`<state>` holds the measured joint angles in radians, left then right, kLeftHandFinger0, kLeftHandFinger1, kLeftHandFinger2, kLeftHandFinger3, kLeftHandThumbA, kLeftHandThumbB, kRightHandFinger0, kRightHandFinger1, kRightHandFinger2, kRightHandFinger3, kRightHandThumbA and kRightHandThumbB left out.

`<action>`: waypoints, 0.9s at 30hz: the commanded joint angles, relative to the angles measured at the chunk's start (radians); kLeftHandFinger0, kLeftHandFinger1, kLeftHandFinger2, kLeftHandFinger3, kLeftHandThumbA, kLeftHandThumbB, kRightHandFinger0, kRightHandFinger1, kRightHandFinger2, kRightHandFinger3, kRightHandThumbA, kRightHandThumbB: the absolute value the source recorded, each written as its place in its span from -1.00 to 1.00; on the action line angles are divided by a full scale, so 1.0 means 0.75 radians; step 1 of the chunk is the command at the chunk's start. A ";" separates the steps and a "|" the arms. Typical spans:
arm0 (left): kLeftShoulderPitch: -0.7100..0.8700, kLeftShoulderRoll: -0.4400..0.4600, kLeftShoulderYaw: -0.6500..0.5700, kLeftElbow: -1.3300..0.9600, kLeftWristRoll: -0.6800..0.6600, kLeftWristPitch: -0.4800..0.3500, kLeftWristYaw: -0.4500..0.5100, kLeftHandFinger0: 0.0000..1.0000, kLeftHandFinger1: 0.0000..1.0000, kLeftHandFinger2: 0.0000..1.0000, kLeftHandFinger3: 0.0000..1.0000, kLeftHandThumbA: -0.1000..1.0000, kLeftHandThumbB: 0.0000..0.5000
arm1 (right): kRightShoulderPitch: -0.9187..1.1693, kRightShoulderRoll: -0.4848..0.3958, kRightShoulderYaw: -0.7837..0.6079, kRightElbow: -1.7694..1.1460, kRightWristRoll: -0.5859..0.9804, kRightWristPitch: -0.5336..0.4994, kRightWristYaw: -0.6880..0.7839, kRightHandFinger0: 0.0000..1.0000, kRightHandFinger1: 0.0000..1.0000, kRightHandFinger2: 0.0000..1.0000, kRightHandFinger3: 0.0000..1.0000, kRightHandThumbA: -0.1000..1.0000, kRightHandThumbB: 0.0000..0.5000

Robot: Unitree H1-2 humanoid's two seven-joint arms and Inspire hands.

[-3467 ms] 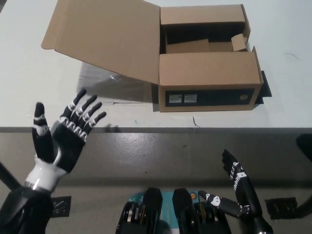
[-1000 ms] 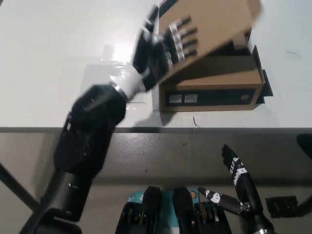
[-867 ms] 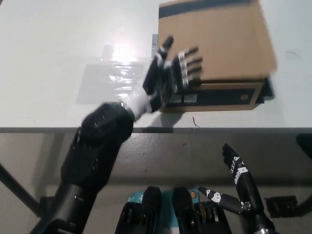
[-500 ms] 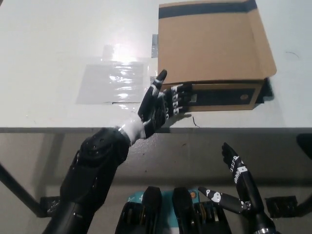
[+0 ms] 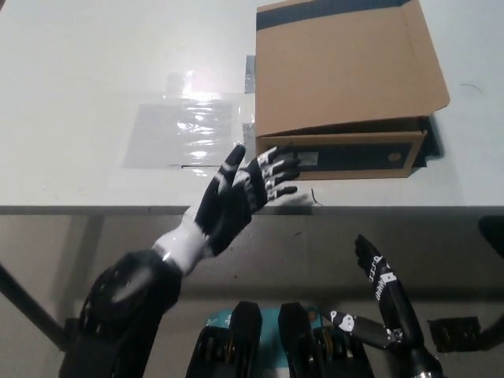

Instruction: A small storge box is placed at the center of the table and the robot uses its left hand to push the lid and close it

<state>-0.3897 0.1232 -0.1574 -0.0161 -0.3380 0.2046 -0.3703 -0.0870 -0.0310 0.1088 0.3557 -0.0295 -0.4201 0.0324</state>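
The left hand (image 5: 240, 194) has a black palm and black fingers (image 5: 272, 169) banded with small white segments near their bases. Its wrist is a smooth white cuff, and behind that the forearm is a bulky, rounded black shell with a dull sheen. The right hand (image 5: 380, 295) is black all over, slim, with a patch of white markings on the back of its fingers and a small white mark near the base of the thumb.
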 commanded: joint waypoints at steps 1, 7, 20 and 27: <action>0.180 0.115 -0.055 -0.575 0.004 -0.023 -0.087 1.00 1.00 1.00 1.00 1.00 0.65 | 0.002 0.010 0.003 -0.038 0.027 -0.067 0.027 1.00 1.00 1.00 1.00 1.00 0.27; 0.380 0.198 -0.025 -0.674 0.087 -0.126 -0.080 1.00 1.00 1.00 1.00 1.00 0.63 | -0.008 0.015 0.008 -0.015 0.024 -0.067 0.028 1.00 1.00 1.00 1.00 1.00 0.27; 0.483 0.230 0.106 -0.074 0.469 -0.581 0.131 1.00 1.00 1.00 1.00 1.00 0.84 | -0.002 0.006 0.021 -0.012 0.007 -0.067 0.020 1.00 1.00 1.00 1.00 1.00 0.24; 0.436 0.250 0.119 0.124 0.540 -0.659 0.169 1.00 1.00 1.00 1.00 1.00 0.47 | -0.011 0.009 0.026 -0.003 0.009 -0.067 0.022 1.00 1.00 1.00 1.00 1.00 0.26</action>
<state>-0.0265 0.2782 -0.0915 0.0270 -0.0602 -0.1070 -0.3213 -0.0797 -0.0311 0.1196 0.3599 -0.0249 -0.4204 0.0345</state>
